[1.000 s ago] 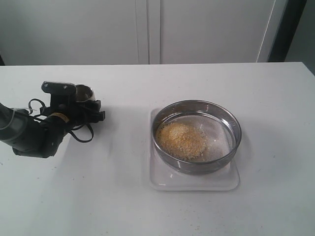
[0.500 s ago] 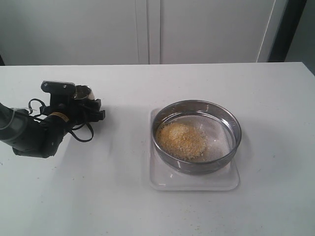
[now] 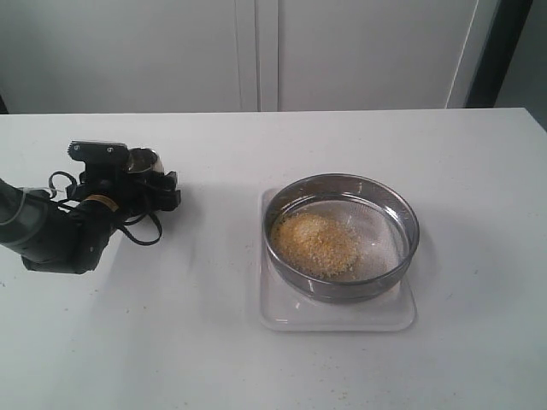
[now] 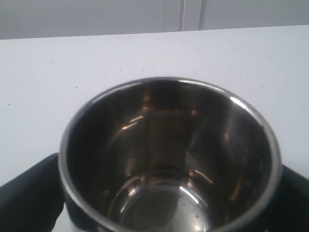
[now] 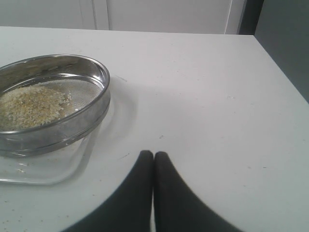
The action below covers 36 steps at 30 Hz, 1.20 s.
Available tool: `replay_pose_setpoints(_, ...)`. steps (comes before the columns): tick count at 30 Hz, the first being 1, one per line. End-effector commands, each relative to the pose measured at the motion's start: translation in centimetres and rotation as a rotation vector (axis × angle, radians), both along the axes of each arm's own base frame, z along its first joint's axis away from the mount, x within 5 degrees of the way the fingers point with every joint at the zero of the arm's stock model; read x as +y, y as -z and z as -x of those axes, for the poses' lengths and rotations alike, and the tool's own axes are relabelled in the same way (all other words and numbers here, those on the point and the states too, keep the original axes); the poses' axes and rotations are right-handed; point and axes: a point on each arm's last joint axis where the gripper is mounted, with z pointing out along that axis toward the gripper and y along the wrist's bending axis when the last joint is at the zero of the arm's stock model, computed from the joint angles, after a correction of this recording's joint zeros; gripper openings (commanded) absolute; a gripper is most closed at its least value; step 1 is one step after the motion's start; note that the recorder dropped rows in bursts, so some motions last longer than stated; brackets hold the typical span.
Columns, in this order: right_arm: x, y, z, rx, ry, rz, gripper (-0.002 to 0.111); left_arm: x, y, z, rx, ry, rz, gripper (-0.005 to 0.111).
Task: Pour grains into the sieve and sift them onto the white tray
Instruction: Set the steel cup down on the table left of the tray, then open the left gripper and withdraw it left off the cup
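Observation:
A pile of golden-yellow grains (image 3: 314,243) lies in the left half of the round steel sieve (image 3: 402,224), which sits on the white tray (image 3: 338,318). At the far left of the table my left gripper (image 3: 147,178) is open around a small steel cup (image 3: 144,160). In the left wrist view the cup (image 4: 169,145) is empty, with a black finger (image 4: 26,195) on each side. My right gripper (image 5: 153,155) is shut on nothing, low over the table beside the sieve (image 5: 72,104) and tray (image 5: 53,169). It does not show in the exterior view.
The white table's (image 3: 214,342) far edge meets a pale wall with cabinet panels (image 3: 256,51). A dark panel (image 5: 285,43) stands past the table's right edge. A few stray granules dot the table near the tray.
My left gripper has opened wider around the cup. The sieve, grains and tray have not moved.

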Motion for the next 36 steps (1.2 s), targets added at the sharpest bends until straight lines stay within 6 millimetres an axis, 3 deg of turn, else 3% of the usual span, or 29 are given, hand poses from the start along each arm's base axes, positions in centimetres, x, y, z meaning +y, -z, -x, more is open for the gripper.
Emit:
replay_pose_setpoints(1, 0.0, 0.1, 0.0, -0.012, 0.005, 0.003, 0.000, 0.1, -0.2, -0.1, -0.019, -0.013, 0.005, 0.100)
replay_pose_setpoints(6, 0.0, 0.1, 0.0, -0.012, 0.005, 0.003, 0.000, 0.1, -1.0, -0.1, -0.026, -0.012, 0.010, 0.100)
replay_pose_setpoints(16, 0.0, 0.1, 0.0, -0.012, 0.005, 0.003, 0.000, 0.0, -4.3, 0.1, -0.013, 0.002, 0.012, 0.100)
replay_pose_setpoints(27, 0.0, 0.1, 0.0, -0.012, 0.005, 0.003, 0.000, 0.2, -12.4, 2.2, 0.063, 0.054, -0.012, 0.097)
replay_pose_setpoints(29, 0.0, 0.1, 0.0, -0.012, 0.005, 0.003, 0.000, 0.3, -13.6, 2.9, 0.096, 0.064, -0.012, 0.090)
replay_pose_setpoints(36, 0.0, 0.1, 0.0, -0.012, 0.005, 0.003, 0.000, 0.8, -16.3, 5.8, 0.291, 0.109, -0.033, 0.028)
